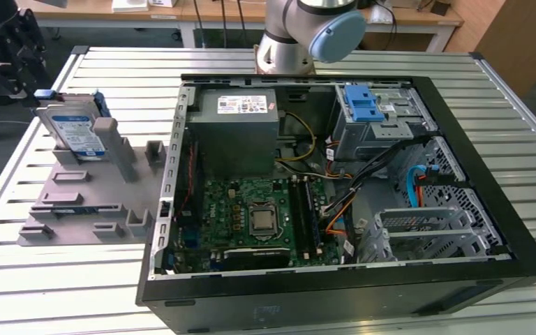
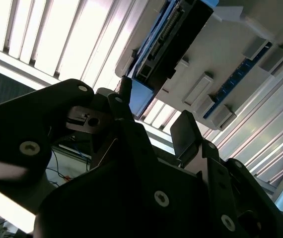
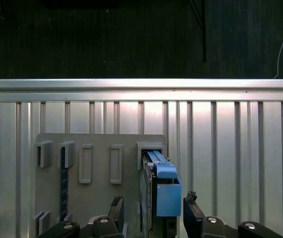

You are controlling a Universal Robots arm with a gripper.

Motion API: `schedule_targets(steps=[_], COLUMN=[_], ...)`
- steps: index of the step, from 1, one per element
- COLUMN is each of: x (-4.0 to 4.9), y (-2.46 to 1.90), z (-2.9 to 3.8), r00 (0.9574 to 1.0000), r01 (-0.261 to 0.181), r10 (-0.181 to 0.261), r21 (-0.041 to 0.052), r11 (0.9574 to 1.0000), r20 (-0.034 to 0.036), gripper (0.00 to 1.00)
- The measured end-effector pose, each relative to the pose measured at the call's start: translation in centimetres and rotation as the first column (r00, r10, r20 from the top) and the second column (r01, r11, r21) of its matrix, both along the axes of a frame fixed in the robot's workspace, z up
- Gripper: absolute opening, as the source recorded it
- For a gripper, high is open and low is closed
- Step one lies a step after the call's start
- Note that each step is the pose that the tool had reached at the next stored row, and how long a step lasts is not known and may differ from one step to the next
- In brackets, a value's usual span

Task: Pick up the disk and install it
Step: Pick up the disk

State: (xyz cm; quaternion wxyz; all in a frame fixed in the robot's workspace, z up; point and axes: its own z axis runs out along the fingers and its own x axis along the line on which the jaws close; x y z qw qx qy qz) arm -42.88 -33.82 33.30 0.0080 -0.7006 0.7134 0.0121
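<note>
On grey rack (image 1: 75, 209) | disk (image 1: 72, 132) upright | first wrist view: gripper (image 3: 154, 198) spread nearby

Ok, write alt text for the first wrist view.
The disk, in its blue bracket, stands on edge in a slot of a grey holder on a slatted metal table. The open gripper straddles it, one finger on each side.

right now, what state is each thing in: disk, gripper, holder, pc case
disk: standing on edge in a slot of the grey holder, not installed
gripper: open, one finger on each side of the disk
grey holder: lying flat on the table, carrying the disk
computer case: on its side, side panel off, inside exposed
</note>
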Motion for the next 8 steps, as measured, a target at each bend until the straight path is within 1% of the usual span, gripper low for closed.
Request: schedule_targets(steps=[3, 8], x=[0.00, -0.02], y=[0.01, 0.22], z=[0.00, -0.13], r00=[1.0000, 1.0000], r01=[0.000, 0.000], r10=[0.000, 0.000], r21=[0.0000, 0.0001], r11=[1.0000, 1.0000], r20=[0.0001, 0.0005], gripper=[0.59, 0.59])
